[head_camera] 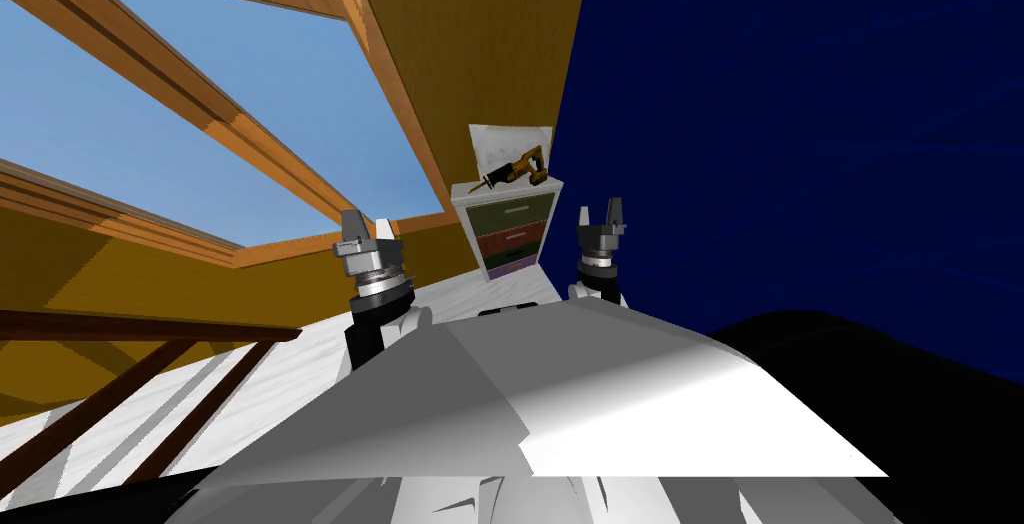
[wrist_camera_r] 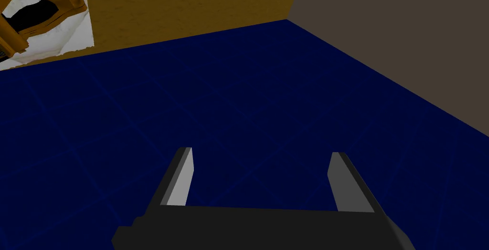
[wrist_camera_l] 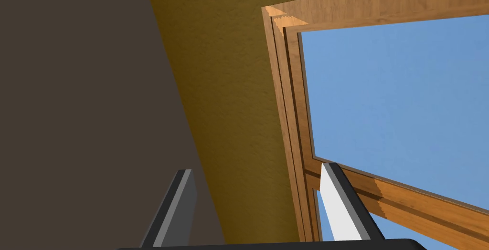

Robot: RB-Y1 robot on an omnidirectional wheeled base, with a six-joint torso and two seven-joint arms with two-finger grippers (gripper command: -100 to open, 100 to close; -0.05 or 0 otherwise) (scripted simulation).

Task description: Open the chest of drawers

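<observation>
"Looking for the chest of drawers? It's in the corner ahead, by the blue wall, drawers all look shut."
"Yep. Left gripper & right gripper are both open, holding nothing, well apart from it."
"What could go wrong?"
"Prob the saw on top. Bump the chest or yank a drawer too hard & I think it could slide off."
</observation>
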